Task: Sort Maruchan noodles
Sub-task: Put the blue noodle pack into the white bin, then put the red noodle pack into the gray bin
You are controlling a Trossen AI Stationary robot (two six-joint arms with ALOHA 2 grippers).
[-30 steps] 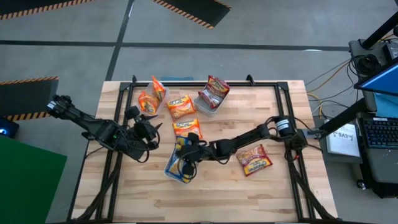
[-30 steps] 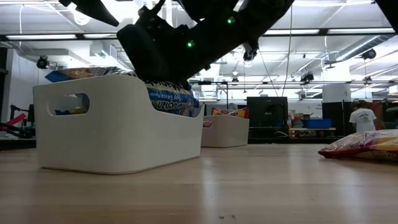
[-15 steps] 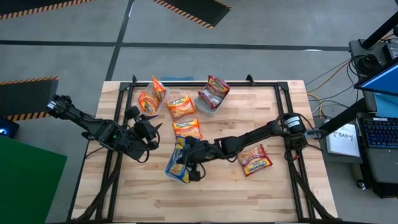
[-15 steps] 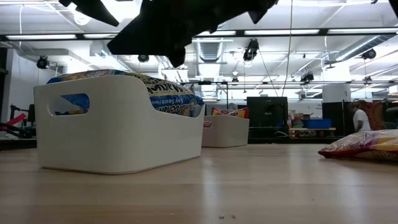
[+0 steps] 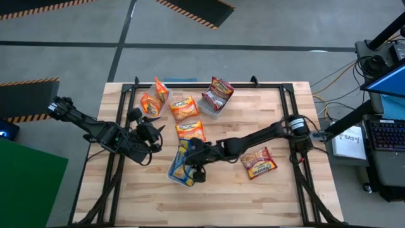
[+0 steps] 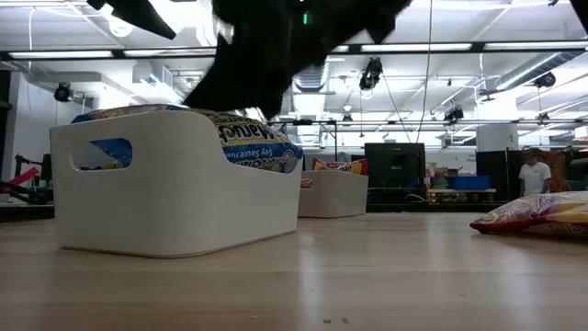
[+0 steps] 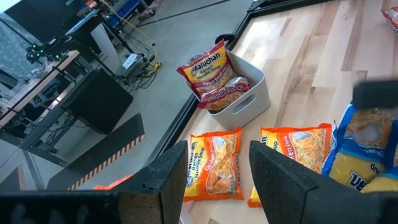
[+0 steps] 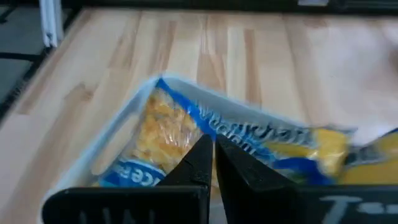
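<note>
Blue-and-yellow Maruchan noodles (image 5: pixel 181 158) lie in a white bin (image 5: pixel 171 173) near the table's middle, their tops above its rim (image 6: pixel 257 147). My right gripper (image 5: pixel 193 166) hangs shut just over that bin (image 8: pixel 213 149), with nothing between its fingers. Two orange packets (image 5: pixel 184 108) (image 5: pixel 190 131) lie flat on the wood. My left gripper (image 5: pixel 152 132) waits open at the left, holding nothing (image 7: pixel 217 180). Dark red packets stand in a far bin (image 7: pixel 224 81). Orange packets stand in a far-left bin (image 5: pixel 154 100).
One more packet (image 5: pixel 258 163) lies flat on the table's right half, seen low at the right (image 6: pixel 542 216). A black frame (image 5: pixel 190 87) runs along the table's edges. Bare wood lies along the near edge (image 5: pixel 209 202).
My right gripper, shut throughout, has risen out of the bin of blue-and-yellow packets and tipped closer to level, shifting a little toward the table's near edge. The packets stay in the bin.
</note>
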